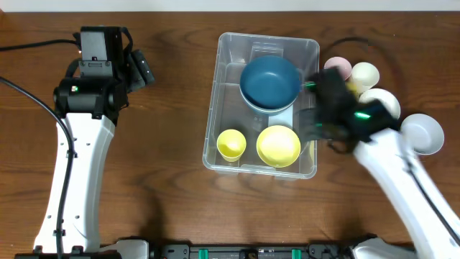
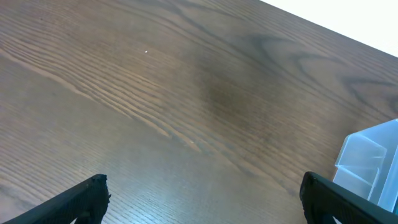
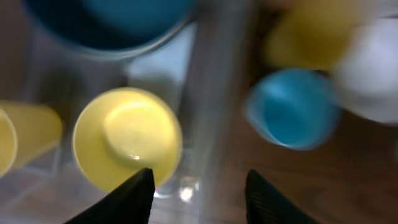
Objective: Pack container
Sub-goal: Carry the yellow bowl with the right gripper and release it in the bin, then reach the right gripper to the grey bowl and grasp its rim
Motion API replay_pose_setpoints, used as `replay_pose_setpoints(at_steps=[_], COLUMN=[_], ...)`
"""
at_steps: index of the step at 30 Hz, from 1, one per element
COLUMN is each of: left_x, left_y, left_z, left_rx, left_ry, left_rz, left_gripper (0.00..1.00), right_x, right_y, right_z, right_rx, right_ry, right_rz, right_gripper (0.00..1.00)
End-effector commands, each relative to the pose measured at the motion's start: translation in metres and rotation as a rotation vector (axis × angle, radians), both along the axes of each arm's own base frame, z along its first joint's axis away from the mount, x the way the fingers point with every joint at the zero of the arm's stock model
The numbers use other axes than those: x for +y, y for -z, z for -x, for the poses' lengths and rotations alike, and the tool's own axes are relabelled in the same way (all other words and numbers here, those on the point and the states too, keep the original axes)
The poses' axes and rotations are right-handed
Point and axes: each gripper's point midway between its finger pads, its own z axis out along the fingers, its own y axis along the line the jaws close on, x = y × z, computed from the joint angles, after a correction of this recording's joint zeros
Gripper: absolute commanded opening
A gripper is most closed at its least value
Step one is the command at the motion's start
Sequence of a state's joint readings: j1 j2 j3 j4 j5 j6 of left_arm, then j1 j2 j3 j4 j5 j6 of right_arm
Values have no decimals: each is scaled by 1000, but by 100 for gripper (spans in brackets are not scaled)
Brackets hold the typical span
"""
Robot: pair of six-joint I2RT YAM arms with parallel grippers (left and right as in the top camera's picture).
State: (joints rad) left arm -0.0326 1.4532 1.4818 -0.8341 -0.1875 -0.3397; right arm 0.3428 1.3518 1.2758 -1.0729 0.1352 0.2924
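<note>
container (image 1: 213, 115) holds blue bowl (image 1: 269, 83), yellow bowl (image 1: 278, 145), yellow cup (image 1: 231, 144); left tool (image 2: 204, 182), right tool (image 3: 199, 177) open.

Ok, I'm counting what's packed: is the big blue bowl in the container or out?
In. The overhead view shows the blue bowl within the container walls, at its far end beyond the yellow bowl.

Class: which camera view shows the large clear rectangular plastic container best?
Overhead: the whole clear plastic container shows, rim to rim. The left wrist view catches only one corner; the right wrist view shows a blurred stretch of its wall.
</note>
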Motion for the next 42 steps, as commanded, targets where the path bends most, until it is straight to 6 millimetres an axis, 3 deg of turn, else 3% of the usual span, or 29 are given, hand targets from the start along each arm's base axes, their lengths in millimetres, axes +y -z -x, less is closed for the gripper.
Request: replay_pose_setpoints(at_steps=[1, 5, 9, 17, 24, 31, 42], left_x=[3, 3, 3, 3, 3, 3, 3], left_y=[-3, -3, -3, -3, -3, -3, -3], left_z=[-1, -1, -1, -1, -1, -1, -1], left_rx=[-4, -4, -4, -4, -4, -4, -4], left_ry=[-8, -8, -8, -8, -8, -8, -8], left_rz=[-8, -8, -8, -8, -8, -8, -8], left_gripper=[98, 98, 98, 98, 98, 98, 98], right_x=[-56, -135, -202, -274, -307, -315, -318], right_y=[-30, -40, -33, 16, 64, 103, 138], right_z=[2, 15, 33, 53, 57, 44, 34], right_rx=[-89, -121, -107, -59, -13, 46, 102], right_ry=[256, 541, 782, 1052, 1157, 1149, 1131], right_rz=[-25, -31, -33, -216, -363, -405, -428], right_gripper=[53, 61, 65, 68, 67, 65, 61])
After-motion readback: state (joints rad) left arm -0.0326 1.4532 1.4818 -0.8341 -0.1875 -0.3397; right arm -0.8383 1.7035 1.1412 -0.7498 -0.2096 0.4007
